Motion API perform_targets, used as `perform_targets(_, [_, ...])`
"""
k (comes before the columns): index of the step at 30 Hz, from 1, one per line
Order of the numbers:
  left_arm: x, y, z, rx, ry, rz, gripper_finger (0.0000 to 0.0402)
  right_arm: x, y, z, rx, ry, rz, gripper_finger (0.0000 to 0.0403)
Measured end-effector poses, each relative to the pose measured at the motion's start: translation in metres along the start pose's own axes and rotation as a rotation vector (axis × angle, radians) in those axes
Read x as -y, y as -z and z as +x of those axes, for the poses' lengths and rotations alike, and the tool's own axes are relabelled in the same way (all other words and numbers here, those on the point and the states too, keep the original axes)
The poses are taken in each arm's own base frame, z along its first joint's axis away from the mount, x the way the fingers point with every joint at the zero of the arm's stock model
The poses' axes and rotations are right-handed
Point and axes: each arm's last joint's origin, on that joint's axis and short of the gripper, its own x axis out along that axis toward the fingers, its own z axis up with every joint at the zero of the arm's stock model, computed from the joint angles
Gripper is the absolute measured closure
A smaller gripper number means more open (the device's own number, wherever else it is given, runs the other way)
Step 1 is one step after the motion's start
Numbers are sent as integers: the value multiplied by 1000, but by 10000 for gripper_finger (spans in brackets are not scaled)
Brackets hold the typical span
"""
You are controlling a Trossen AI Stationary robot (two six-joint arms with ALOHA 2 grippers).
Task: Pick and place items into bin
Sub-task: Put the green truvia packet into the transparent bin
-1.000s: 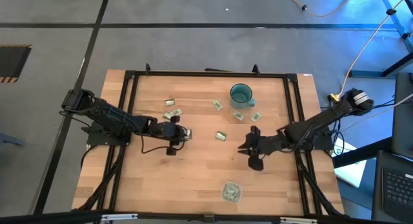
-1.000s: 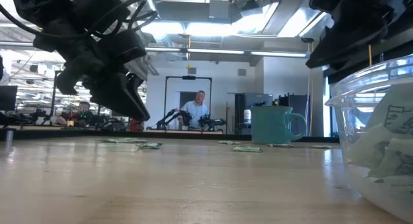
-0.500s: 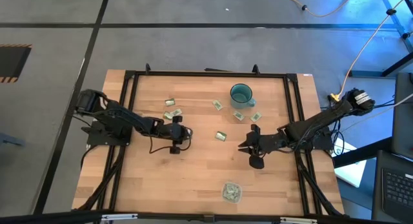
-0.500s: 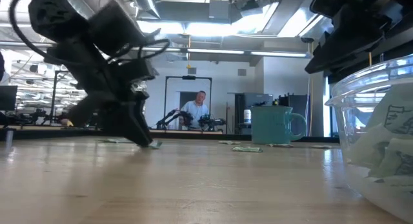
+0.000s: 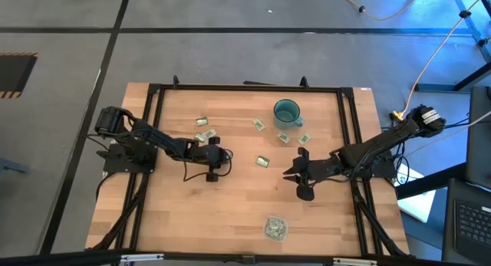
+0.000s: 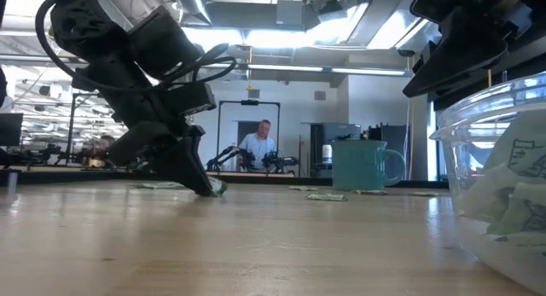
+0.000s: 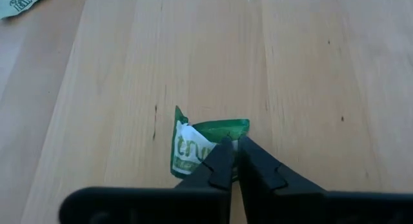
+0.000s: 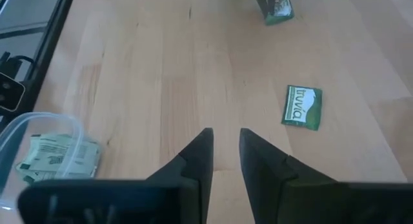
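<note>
My left gripper (image 7: 233,150) (image 5: 220,160) is down at the table left of centre, shut on a crumpled green and white packet (image 7: 197,143) (image 6: 218,187). My right gripper (image 8: 224,137) (image 5: 294,174) hovers open right of centre and touches nothing. A flat packet (image 8: 301,106) (image 5: 262,162) lies between the two grippers. More packets (image 5: 205,134) (image 5: 284,137) lie flat farther back. The clear cup (image 5: 275,228) (image 8: 39,153) stands near the table's near edge with packets inside. My left gripper pinches the packet between its two fingertips (image 7: 219,162), at the green part toward one end (image 7: 226,132). The fingers slant down from the table's left side. The packet is buckled, one corner sticking up, and its lower part seems to rest on the wood.
A teal mug (image 5: 287,111) (image 6: 363,164) stands at the far side of the table, with packets around it. A black frame (image 5: 153,105) runs along the table's edges. Bare wood lies between the grippers and the cup. A person (image 6: 260,147) shows far off in the room.
My left gripper has come down from above the table to its surface and shifted a little toward the right edge, ending on the packet. My right arm has kept still.
</note>
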Motion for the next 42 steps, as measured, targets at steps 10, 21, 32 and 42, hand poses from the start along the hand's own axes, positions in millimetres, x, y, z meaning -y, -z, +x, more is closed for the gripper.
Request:
perform_targets(10, [2, -16, -23, 143, 115, -11, 397, 4, 6, 2, -26, 15, -27, 323])
perform_targets(21, [48, -116, -66, 472, 334, 159, 398, 31, 37, 13, -15, 11, 16, 328])
perform_targets(32, [121, -190, -29, 529, 608, 279, 398, 39, 38, 15, 16, 28, 36, 328])
perform_targets(42, [167, -200, 30, 458, 703, 277, 398, 35, 38, 14, 26, 8, 59, 328])
